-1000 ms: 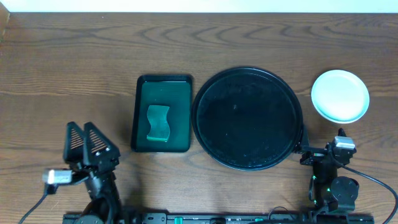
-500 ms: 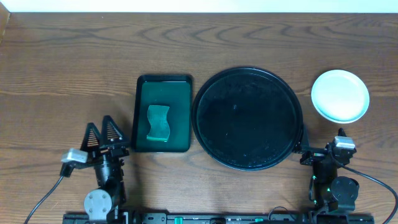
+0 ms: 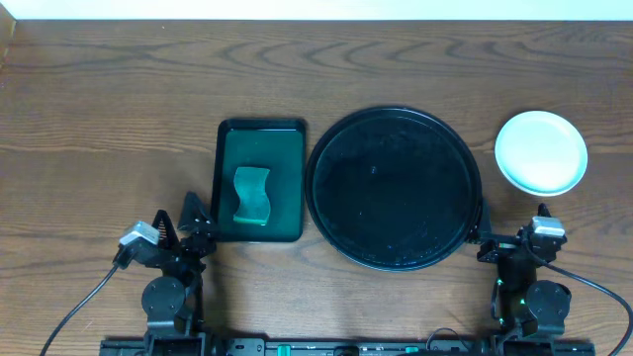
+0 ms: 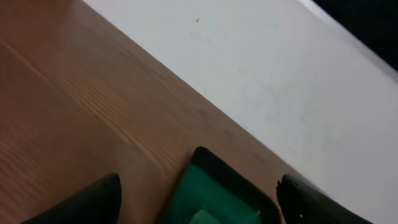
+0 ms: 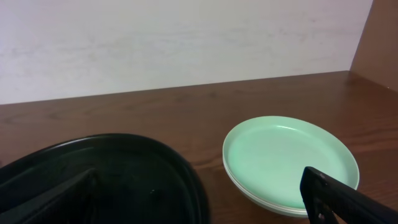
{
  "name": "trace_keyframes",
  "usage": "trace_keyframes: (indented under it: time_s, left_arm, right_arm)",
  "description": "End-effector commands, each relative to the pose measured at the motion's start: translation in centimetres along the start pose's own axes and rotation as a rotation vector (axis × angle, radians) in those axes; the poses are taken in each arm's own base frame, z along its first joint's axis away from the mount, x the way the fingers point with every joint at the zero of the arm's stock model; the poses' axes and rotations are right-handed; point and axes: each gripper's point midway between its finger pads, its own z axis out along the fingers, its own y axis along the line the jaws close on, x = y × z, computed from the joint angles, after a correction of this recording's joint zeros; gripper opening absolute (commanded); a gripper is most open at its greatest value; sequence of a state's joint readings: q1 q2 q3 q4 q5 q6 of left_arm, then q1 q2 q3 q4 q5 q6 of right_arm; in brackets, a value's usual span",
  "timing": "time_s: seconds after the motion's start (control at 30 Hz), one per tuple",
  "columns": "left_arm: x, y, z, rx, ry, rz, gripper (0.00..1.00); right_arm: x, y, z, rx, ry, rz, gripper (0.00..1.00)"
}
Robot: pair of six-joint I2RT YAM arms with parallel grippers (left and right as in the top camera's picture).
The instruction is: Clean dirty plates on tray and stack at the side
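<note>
Plates [image 5: 290, 163] sit stacked just ahead of the right hand [image 5: 199, 194], fingers spread apart.

Overhead: I look straight down on table [image 3: 99, 99] from well above, whole layout in frame, arm bases at 6 o'clock edge.
Left wrist: I sit low, view rolled askew, facing 12 o'clock toward wall [image 4: 280, 93]; corner of green tray [image 4: 211, 193] close at 6.
Right wrist: low, level, facing 12 o'clock; black tray [image 5: 124, 168] at 8, plates [image 5: 286, 155] at 4, both close.
Overhead shares green tray [image 3: 282, 168] with left wrist, black tray [image 3: 396, 188] and plates [image 3: 540, 151] with right wrist.
</note>
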State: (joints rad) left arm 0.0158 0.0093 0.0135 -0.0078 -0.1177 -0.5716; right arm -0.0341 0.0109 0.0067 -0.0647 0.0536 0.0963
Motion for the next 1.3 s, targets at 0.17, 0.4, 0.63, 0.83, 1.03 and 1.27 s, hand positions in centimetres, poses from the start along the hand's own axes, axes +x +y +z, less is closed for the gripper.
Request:
trace_keyframes:
  time_s: [0.17, 0.4, 0.63, 0.83, 1.03, 1.27]
  left_arm:
    - [1.4, 0.8, 0.0, -0.022, 0.054, 0.191, 0.80]
    - [2.4, -0.1, -0.1, 0.044, 0.097, 0.303, 0.80]
    - [2.7, -0.4, -0.1, 0.069, 0.111, 0.347, 0.80]
    - [3.0, -0.8, -0.2, 0.097, 0.121, 0.402, 0.81]
    - [3.2, -1.3, -0.3, 0.135, 0.127, 0.491, 0.80]
    - [3.2, -1.3, -0.3, 0.134, 0.126, 0.490, 0.80]
  right_arm:
    - [0.0, -0.1, 0.0, 0.006, -0.001, 0.011, 0.99]
    - [0.0, -0.1, 0.0, 0.006, -0.001, 0.011, 0.99]
    - [0.0, -0.1, 0.0, 0.006, -0.001, 0.011, 0.99]
    - [0.0, -0.1, 0.0, 0.006, -0.001, 0.011, 0.99]
    - [0.0, -0.1, 0.0, 0.006, -0.001, 0.011, 0.99]
    - [0.0, -0.1, 0.0, 0.006, -0.001, 0.011, 0.99]
